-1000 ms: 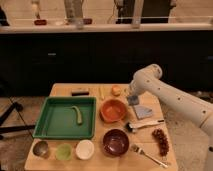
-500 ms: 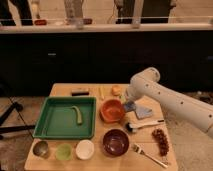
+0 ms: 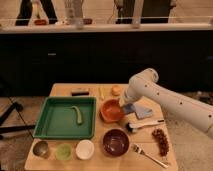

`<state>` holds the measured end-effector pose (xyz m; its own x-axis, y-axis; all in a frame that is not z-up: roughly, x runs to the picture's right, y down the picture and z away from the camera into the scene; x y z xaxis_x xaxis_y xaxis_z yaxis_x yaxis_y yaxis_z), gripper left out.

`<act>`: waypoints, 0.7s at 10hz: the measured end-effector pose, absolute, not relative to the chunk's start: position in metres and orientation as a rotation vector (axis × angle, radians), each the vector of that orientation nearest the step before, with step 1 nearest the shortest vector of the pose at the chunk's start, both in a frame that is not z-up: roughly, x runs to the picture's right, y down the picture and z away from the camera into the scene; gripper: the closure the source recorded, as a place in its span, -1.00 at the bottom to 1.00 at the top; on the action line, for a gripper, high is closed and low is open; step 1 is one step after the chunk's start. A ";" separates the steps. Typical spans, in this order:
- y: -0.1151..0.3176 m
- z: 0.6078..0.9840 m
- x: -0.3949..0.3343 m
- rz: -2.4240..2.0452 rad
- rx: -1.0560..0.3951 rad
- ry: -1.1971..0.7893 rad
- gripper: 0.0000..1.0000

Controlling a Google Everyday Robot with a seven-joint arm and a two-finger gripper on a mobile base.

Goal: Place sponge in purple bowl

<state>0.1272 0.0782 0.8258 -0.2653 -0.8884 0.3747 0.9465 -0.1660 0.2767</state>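
The purple bowl [image 3: 116, 142] stands at the table's front, just in front of the orange bowl [image 3: 111, 110]. My gripper [image 3: 126, 104] hangs from the white arm that reaches in from the right, low over the table at the orange bowl's right rim. A small blue-grey block, the sponge [image 3: 129, 109], is held in the gripper tip. It is gripped, not resting on the table. The flat grey-blue cloth [image 3: 144, 112] lies just to its right.
A green tray [image 3: 50, 120] holding a green vegetable [image 3: 77, 114] fills the left. A metal cup [image 3: 41, 148], green cup [image 3: 63, 151] and white cup [image 3: 85, 149] line the front. A white-handled tool [image 3: 144, 125], fork [image 3: 148, 155] and reddish-brown item [image 3: 160, 140] lie right.
The arm has shifted slightly left, bringing the gripper closer to the orange bowl.
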 end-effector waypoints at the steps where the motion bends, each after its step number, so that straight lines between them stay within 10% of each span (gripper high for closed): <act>1: 0.078 0.826 0.126 -1.763 -0.145 -0.537 1.00; 7: 0.080 0.820 0.123 -1.783 -0.126 -0.527 1.00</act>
